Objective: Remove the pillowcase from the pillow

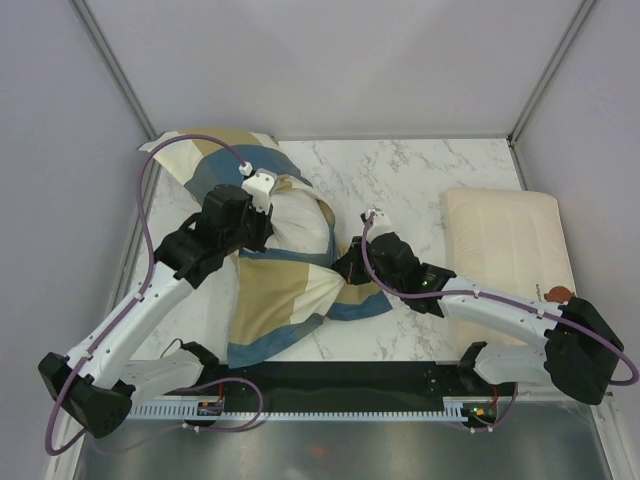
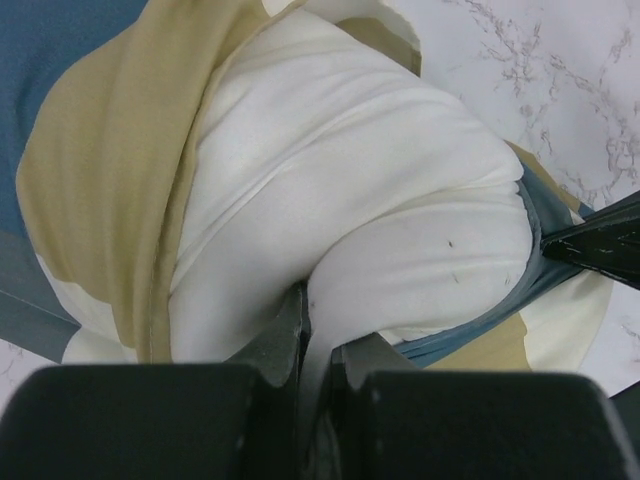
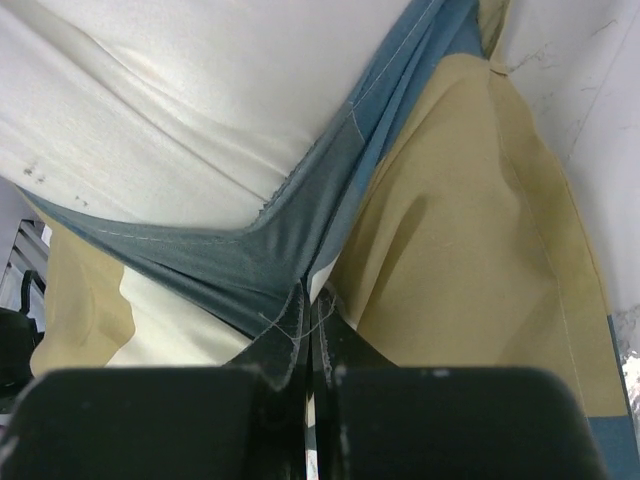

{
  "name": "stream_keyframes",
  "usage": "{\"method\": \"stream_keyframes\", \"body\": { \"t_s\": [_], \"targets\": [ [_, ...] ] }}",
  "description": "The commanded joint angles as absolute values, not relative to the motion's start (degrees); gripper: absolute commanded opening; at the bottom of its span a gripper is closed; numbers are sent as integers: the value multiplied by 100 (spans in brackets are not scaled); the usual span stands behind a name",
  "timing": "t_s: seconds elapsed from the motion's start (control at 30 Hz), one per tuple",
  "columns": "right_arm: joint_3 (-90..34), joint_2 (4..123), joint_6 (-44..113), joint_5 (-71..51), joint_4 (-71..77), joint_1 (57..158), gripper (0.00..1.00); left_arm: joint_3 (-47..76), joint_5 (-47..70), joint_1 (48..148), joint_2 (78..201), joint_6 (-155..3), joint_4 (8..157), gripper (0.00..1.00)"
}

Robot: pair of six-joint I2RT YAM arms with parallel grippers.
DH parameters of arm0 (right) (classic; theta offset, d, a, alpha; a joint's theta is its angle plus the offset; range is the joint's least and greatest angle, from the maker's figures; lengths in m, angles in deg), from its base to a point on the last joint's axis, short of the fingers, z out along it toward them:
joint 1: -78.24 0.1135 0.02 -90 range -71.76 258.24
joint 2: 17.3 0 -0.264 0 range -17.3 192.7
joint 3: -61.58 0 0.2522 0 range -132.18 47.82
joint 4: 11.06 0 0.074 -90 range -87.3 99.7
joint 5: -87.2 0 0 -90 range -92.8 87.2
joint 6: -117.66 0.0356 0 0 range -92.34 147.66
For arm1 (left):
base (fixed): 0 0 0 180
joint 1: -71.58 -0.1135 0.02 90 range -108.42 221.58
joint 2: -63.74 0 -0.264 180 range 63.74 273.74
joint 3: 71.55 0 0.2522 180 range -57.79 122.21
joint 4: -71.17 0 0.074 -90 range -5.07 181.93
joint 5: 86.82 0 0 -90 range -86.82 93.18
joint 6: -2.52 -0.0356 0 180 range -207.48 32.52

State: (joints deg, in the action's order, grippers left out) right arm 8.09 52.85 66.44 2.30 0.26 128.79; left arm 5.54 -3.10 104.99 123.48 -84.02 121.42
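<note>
1. My left gripper (image 2: 316, 335) is clenched on a fold of the off-white pillow (image 1: 300, 215), left of centre on the marble table (image 1: 420, 170).
2. My right gripper (image 3: 310, 335) is clamped tight on the pillowcase (image 1: 268, 300), pinching its blue hem.
3. The pillow bulges bare between my grippers, with pillowcase bunched at the far left and draped towards the near edge.
4. A flatter cream pillow (image 1: 505, 250) lies at the right, well apart.

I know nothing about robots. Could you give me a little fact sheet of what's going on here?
Job: pull pillowcase off pillow
Left arm: jaws shut on pillow
Right arm: jaws shut on pillowcase's blue edge
Progress: pillow partly bared, pillowcase wrapped round the rest
Also there: cream pillow, at the right on the table
</note>
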Motion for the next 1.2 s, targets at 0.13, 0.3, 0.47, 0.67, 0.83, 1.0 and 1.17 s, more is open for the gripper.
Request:
{"method": "stream_keyframes", "body": {
  "t_s": [0.13,0.3,0.47,0.67,0.83,1.0,1.17],
  "targets": [
    [1564,6039,6439,309,1826,13018,0,1700,-940,9417,12526,-8485,10593,2],
    [1626,6372,6624,318,1615,13264,0,1990,-728,8970,12816,-8353,10453,2],
    [1837,6548,6844,256,1307,13458,0,2070,-420,8644,13035,-8151,10224,2],
    [2022,6777,7089,239,1000,13686,0,2412,-200,8345,13220,-7949,10180,2],
    [2118,6979,7257,204,745,13906,0,2659,-60,8108,13370,-7843,10171,2],
    [2206,7181,7432,186,534,14099,0,2808,107,7879,13484,-7729,10171,2],
    [2241,7401,7547,168,332,14258,0,3071,257,7712,13598,-7641,10189,2]
  ]
}}
